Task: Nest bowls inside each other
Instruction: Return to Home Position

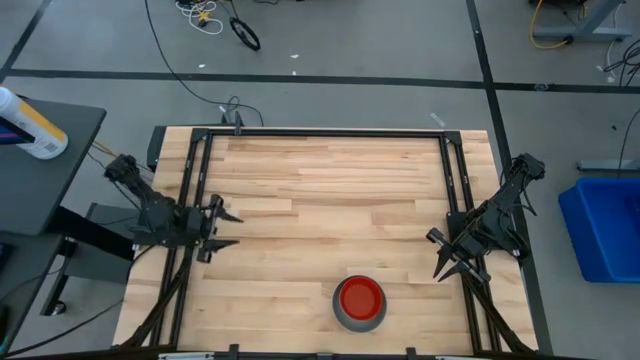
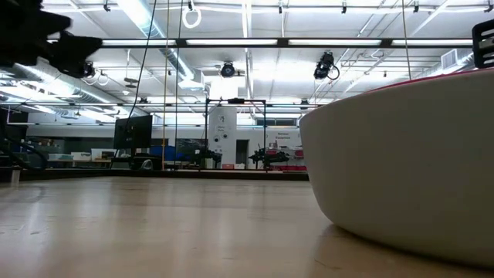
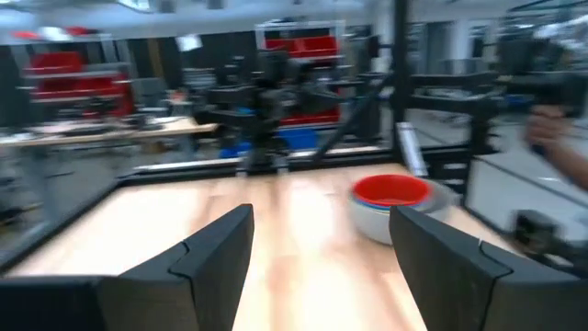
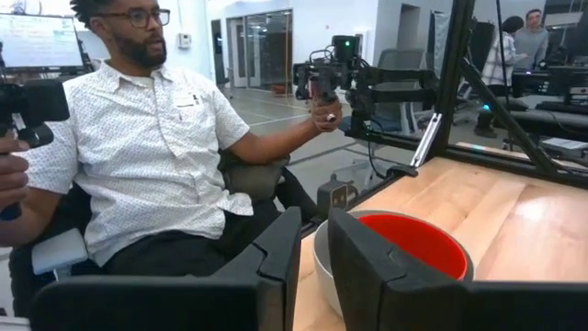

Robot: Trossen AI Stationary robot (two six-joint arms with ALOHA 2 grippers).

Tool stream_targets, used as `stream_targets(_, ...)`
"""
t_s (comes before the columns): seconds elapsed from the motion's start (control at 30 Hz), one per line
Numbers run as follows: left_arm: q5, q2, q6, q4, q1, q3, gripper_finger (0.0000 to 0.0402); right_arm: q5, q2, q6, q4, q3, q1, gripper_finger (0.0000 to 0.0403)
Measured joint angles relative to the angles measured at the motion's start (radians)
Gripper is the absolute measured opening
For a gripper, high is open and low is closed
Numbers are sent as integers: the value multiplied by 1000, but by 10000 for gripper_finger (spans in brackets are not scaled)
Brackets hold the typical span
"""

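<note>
- Left gripper [image 1: 237, 230] at the table's [image 1: 320, 180] left edge: fingers wide apart, holding nothing.
- Right gripper [image 1: 433, 254] at the right edge: fingers a narrow gap apart, holding nothing.
- One stack near the front edge, nearer the right arm: one red bowl [image 1: 360, 297] on top, one grey bowl [image 1: 362, 323] outermost.
- Anything between those two is hidden.
- The low view cuts off the grey bowl.
- One person [image 4: 147, 156] is seated beyond the table.

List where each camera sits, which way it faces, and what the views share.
High view: overhead, looking straight down at the table; both arms, left pincer open and right pincer nearly shut.
Low view: tabletop height, looking level into the room; grey bowl fills the right, dark arm parts above.
Left wrist view: on the left arm, past its own fingers toward the red bowl.
Right wrist view: on the right arm, past its fingers toward a seated person.
Shared: all show the grey bowl.
</note>
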Motion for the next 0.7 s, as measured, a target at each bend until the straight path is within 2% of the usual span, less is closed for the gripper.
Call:
stream_targets(0.13,11,0,1,-1,144,0,261,0,0,-13,-5,0,0,66)
stream_targets(0.2,60,0,0,-2,229,0,261,0,0,-14,-8,0,0,66)
stream_targets(0.43,383,38,-59,-27,541,-1,261,1,0,-14,-37,0,0,66)
stream_targets(0.57,535,86,-98,-49,696,-1,261,60,3,-39,-51,-1,-2,65)
stream_targets(0.7,665,96,-101,-55,804,-1,261,141,2,-113,-40,-1,-21,66)
